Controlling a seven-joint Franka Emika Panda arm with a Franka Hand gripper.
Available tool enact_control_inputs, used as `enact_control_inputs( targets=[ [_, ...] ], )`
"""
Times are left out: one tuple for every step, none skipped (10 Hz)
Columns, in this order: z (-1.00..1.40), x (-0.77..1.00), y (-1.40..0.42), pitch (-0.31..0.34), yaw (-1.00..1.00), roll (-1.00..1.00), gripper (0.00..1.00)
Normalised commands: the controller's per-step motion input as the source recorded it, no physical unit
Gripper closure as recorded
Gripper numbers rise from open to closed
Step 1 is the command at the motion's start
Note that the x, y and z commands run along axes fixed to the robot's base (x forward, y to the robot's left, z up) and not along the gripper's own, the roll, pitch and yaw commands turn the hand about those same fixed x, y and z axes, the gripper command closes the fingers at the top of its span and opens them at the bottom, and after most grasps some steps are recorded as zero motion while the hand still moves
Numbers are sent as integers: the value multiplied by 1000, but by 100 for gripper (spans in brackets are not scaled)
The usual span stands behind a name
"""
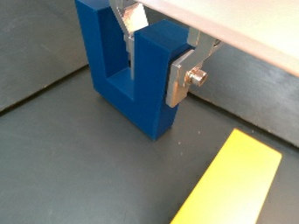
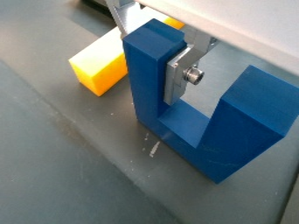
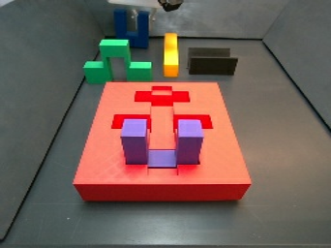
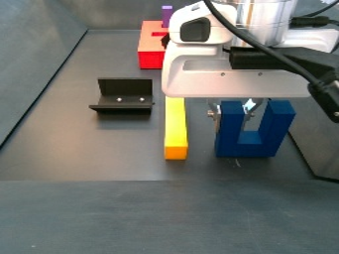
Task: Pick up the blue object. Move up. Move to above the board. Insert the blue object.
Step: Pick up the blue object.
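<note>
The blue object point(image 1: 128, 83) is a dark blue U-shaped block standing upright on the dark floor, prongs up. It shows in both wrist views point(image 2: 198, 122) and in both side views point(image 4: 255, 131) point(image 3: 124, 21). My gripper point(image 1: 156, 57) is shut on one prong, with one silver finger inside the U and the other finger point(image 2: 184, 77) on the prong's outer face. In a side view my gripper point(image 4: 248, 107) hangs straight above the block. The board point(image 3: 110, 145) is a red slab with recesses, well away from the block, and its far end shows in a side view point(image 4: 150, 42).
A purple U-shaped block point(image 3: 158, 143) sits in a recess of the board. A green arch block point(image 3: 114, 60), a yellow bar point(image 3: 171, 53) and the dark fixture point(image 3: 212, 62) stand near the blue object. The yellow bar point(image 4: 176, 129) lies right beside it. Grey walls enclose the floor.
</note>
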Motion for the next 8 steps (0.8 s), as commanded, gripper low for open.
enact_control_inputs(
  targets=[
    [0, 0, 0, 0, 0, 0, 100],
    [0, 0, 0, 0, 0, 0, 100],
    [0, 0, 0, 0, 0, 0, 100],
    [0, 0, 0, 0, 0, 0, 100],
    [0, 0, 0, 0, 0, 0, 100],
    [0, 0, 0, 0, 0, 0, 100],
    [0, 0, 0, 0, 0, 0, 100],
    [0, 0, 0, 0, 0, 0, 100]
  ],
)
